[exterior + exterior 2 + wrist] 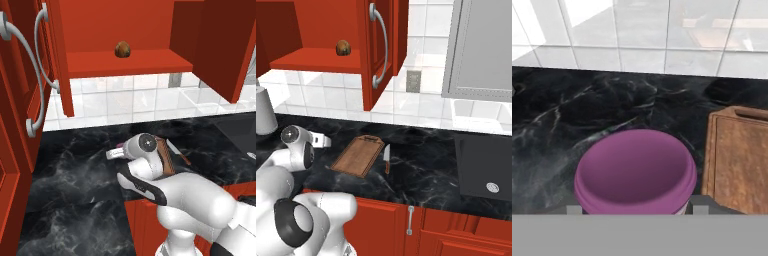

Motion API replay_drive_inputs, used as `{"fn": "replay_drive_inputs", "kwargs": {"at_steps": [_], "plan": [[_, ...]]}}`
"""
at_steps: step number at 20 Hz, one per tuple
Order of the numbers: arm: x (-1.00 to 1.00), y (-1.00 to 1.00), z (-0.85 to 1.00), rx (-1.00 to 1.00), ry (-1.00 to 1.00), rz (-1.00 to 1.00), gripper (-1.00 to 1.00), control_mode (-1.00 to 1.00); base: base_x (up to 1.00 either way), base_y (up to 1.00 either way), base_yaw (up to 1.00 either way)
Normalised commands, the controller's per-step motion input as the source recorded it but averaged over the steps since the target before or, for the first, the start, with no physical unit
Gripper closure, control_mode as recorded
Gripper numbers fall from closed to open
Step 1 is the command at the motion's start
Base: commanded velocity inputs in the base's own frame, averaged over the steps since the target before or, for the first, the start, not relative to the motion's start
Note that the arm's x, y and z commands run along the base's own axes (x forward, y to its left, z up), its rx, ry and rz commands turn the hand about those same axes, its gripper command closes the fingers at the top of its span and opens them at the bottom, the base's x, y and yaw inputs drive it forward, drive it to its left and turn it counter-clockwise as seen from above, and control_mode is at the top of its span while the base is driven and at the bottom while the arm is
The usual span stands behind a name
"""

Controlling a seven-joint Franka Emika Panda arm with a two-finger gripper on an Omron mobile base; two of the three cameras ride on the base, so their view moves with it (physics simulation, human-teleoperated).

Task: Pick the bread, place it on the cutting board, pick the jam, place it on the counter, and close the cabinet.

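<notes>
The bread, a small round golden-brown roll, sits on the red shelf inside the open cabinet, toward the back and well above the table; the right base view shows it on the same shelf, just left of an open door with its long curved silver handle. The cutting board lies flat on the black marble table, bare, its short handle end pointing toward the tiled wall. A knife lies just beside the board's right edge, apart from it. The jam fills the lower middle of the hand view, its lavender lid facing the camera, with the table behind it and the cutting board just to its right. The jar stands between the jaws, whose tips peek out on either side of it at the bottom edge, but whether they are clamped on it or merely straddling it cannot be told. In the left base view the gripper reaches low over the table beside the board, a sliver of purple showing at its tip. Both cabinet doors stand open, one at the left edge and one at the right. A dark sink is set into the table at the far right.
</notes>
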Motion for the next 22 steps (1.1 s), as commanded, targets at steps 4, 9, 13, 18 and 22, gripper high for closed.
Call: {"fn": "replay_drive_inputs", "kwargs": {"at_steps": [4, 9, 13, 18, 22], "plan": [[0.07, 0.0, -0.23, 0.0, 0.0, 0.01, 1.0, -1.0, 0.0, 0.0, 0.0], [0.05, 0.01, -0.24, 0.0, 0.0, 0.0, 1.0, -1.0, 0.0, 0.0, 0.0], [0.05, 0.01, -0.2, 0.0, 0.0, 0.0, 1.0, -1.0, 0.0, 0.0, 0.0], [0.08, 0.0, -0.18, 0.0, 0.0, 0.0, 1.0, -1.0, 0.0, 0.0, 0.0], [0.07, 0.0, -0.14, 0.0, 0.0, 0.0, 1.0, -1.0, 0.0, 0.0, 0.0]]}}
